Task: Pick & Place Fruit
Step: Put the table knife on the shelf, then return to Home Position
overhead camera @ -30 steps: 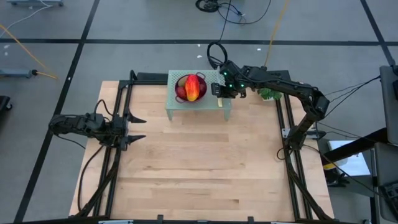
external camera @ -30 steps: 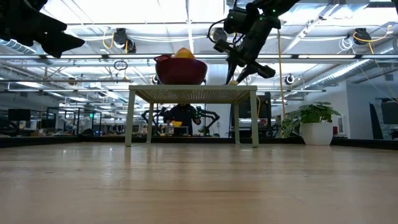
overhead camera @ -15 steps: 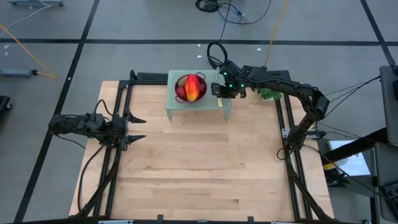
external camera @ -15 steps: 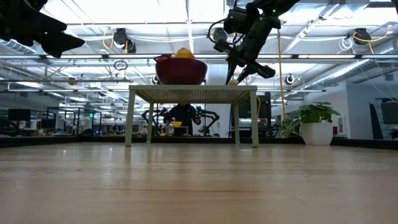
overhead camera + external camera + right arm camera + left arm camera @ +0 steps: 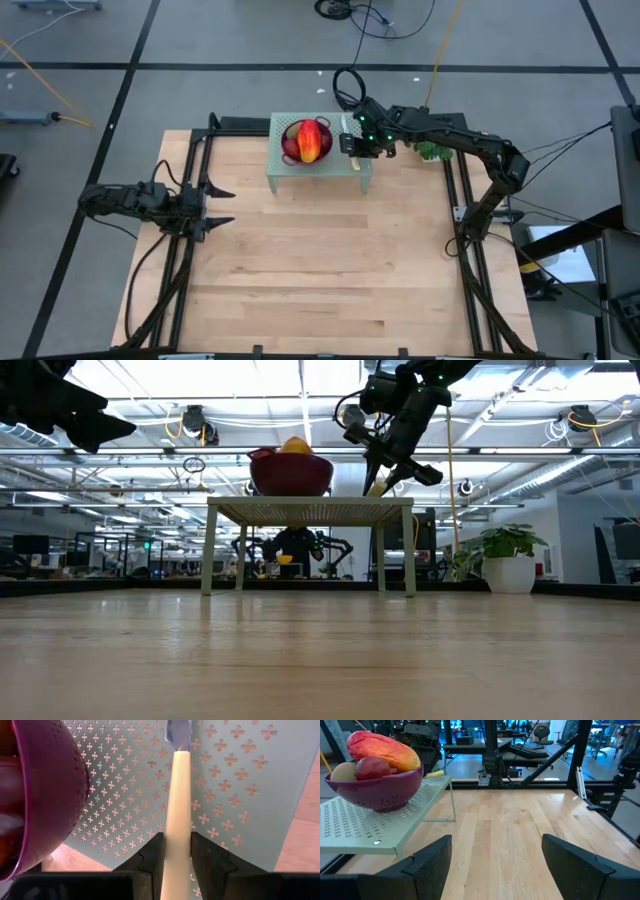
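Note:
A purple colander (image 5: 375, 790) stands on a pale green perforated stand (image 5: 290, 172) at the table's far side. It holds fruit: a red-orange-yellow oblong (image 5: 382, 750), a dark red ball (image 5: 371, 767) and a brownish oval (image 5: 342, 771). My right gripper (image 5: 350, 145) hangs over the stand's right part, just right of the colander (image 5: 45, 795), shut on a yellow-handled knife (image 5: 177, 795). My left gripper (image 5: 222, 205) waits open at the table's left edge, with nothing between its fingers (image 5: 427, 857). My right gripper pinches the knife's pale yellow handle (image 5: 177, 827) between its two fingers, one on each side. It comes slanting down from the table's right side. The handle runs on past the fingertips, and the metal blade (image 5: 176, 732) lies ahead over the stand's top (image 5: 235, 795). Whether the knife touches the stand I cannot tell.
Bare wooden table top (image 5: 320, 260) spreads between the stand and the near edge. Black frame rails (image 5: 190, 160) run along the table's left and right sides. A green plant (image 5: 432, 151) sits behind the right arm.
In the high view the knife's yellow end still sticks out at the stand's near edge. In the low view that end stands a little higher above the stand top. Both arms have kept still.

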Robot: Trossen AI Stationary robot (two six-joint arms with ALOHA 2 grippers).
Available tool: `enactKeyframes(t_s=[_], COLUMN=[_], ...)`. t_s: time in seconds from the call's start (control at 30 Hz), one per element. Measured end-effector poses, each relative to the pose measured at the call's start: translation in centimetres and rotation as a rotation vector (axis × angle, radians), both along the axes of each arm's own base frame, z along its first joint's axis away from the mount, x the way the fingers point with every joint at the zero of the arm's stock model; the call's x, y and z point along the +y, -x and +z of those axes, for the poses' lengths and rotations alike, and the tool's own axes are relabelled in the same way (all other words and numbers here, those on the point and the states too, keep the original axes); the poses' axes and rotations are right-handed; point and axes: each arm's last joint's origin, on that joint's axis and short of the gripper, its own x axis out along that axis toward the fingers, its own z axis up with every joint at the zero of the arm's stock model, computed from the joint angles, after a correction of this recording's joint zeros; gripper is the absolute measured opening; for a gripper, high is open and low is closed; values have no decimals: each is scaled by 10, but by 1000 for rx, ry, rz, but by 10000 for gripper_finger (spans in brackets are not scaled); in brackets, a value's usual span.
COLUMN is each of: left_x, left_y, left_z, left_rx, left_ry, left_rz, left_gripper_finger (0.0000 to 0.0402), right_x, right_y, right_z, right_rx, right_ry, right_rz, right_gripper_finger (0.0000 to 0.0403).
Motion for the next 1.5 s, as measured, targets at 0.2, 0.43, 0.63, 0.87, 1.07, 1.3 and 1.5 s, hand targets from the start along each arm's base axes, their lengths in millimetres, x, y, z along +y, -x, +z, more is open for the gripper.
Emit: enactKeyframes(t_s=[0.2,0.43,0.63,0.87,1.07,1.3,1.5], left_x=[0,0,0,0,0,0,0], left_y=[0,0,0,0,0,0,0], left_z=[0,0,0,0,0,0,0], left_rx=[0,0,0,0,0,0,0], left_ry=[0,0,0,0,0,0,0], left_rz=[0,0,0,0,0,0,0], left_gripper_finger=[310,310,310,310,310,310,310], right_x=[0,0,0,0,0,11,15], right_y=[0,-2,-2,-2,-2,-7,-8], right_z=[0,1,1,1,1,0,0], right_rx=[0,-21,-21,-19,-20,-9,1], right_ry=[0,13,13,14,4,4,23], right_rz=[1,3,4,-1,-15,37,77], right_gripper_finger=[83,83,94,142,150,119,67])
